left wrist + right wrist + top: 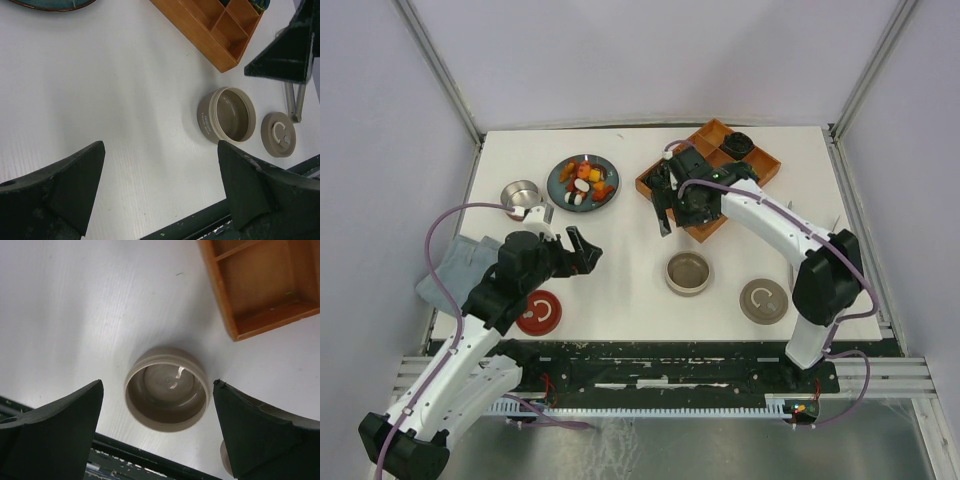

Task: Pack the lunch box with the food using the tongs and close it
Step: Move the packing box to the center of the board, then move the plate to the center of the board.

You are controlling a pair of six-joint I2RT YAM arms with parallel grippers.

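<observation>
The food (585, 183), small orange, red, white and yellow pieces, lies on a dark plate (556, 172) at the back left. The lunch box (688, 272), a round taupe bowl, stands open and empty mid-table, and its lid (763, 301) lies to its right. My left gripper (585, 248) hangs open over bare table below the plate, holding nothing. My right gripper (663, 210) is open beside the wooden tray's left end; in its wrist view the lunch box (166, 388) sits below and between its fingers (75, 415). The metal tongs lie to the right of the lid.
A wooden divided tray (715, 175) sits at the back right with a dark coiled item (738, 143) in one compartment. A metal cup (521, 194) stands left of the plate. A red lid (539, 312) and a grey cloth (448, 270) lie front left.
</observation>
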